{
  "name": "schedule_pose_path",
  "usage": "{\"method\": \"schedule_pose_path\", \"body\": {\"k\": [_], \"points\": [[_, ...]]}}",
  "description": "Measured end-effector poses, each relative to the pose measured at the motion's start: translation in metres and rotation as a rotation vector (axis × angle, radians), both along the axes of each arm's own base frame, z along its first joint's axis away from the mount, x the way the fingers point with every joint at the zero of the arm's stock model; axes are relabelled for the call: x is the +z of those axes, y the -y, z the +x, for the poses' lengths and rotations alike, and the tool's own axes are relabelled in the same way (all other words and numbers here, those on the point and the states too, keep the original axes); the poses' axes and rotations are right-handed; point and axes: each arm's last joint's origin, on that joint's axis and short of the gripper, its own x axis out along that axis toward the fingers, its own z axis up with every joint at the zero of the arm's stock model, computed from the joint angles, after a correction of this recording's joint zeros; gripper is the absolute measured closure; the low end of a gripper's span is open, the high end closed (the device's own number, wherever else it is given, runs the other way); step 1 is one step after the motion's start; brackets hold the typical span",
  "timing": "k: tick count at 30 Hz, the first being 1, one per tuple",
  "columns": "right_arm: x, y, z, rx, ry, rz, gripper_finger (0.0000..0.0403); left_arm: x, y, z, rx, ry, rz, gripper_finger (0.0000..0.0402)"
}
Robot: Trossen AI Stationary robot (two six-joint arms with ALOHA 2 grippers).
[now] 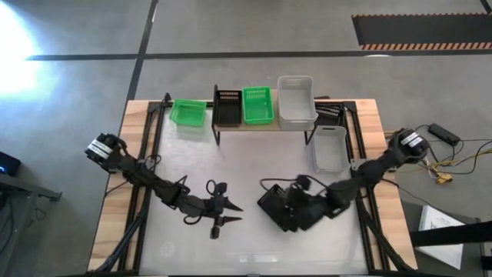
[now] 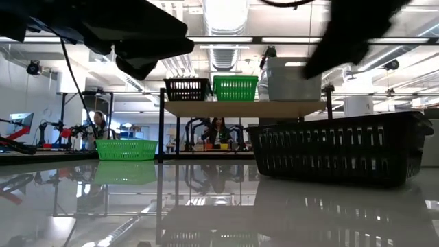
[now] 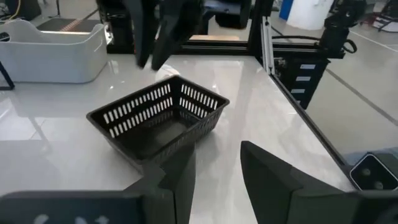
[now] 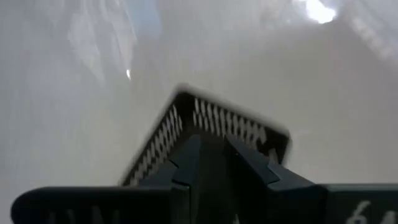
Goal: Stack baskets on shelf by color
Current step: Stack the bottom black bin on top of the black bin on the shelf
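**Black basket [image 1: 277, 209] beneath right tool [image 1: 292, 211]; left tool [image 1: 237, 214] parted and empty**

High view: Found the shelf [image 1: 265, 125] at the far side of the table [image 1: 231, 165], carrying three baskets in a row: a black one [image 1: 227, 106], a green one [image 1: 257, 105] and a white one [image 1: 296, 101]. Noted a second green basket [image 1: 187, 113] on the table just beside the shelf's left end, and a second white basket [image 1: 330, 148] on the table off its right end. Placed the black basket on the near half of the table, right of centre, with the right tool directly over it. Placed the left tool near the table's middle, pointing toward that basket but apart from it.

Low view: Saw the black basket resting on the table, close to the camera, with the shelf and its three baskets behind.

Left wrist view: Saw the left tool's fingers [image 3: 273, 180] standing partly apart, gripping nothing and touching nothing, the black basket ahead of them. Saw the right tool coming down at the basket's far rim.

Right wrist view: Looked down into the black basket past the right tool. That tool was not clamped on the rim but clear of it.
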Motion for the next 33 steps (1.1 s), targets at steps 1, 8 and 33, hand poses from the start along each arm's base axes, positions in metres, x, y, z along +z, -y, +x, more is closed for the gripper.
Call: {"method": "schedule_pose_path", "body": {"k": [1,8,33], "points": [[0.002,-0.004,-0.010,-0.013,-0.022,0.010,0.0340,0.000,0.001,0.002,-0.006,0.001,-0.002,0.0290],[-0.012,-0.044,-0.074,-0.110,-0.093,0.064,0.0339,0.015,0.014,0.032,-0.044,0.205,-0.117,0.0290],[-0.067,-0.083,-0.002,0.042,0.174,-0.082,0.0339,0.063,0.038,0.111,0.102,-0.323,0.267,0.0290]]}}
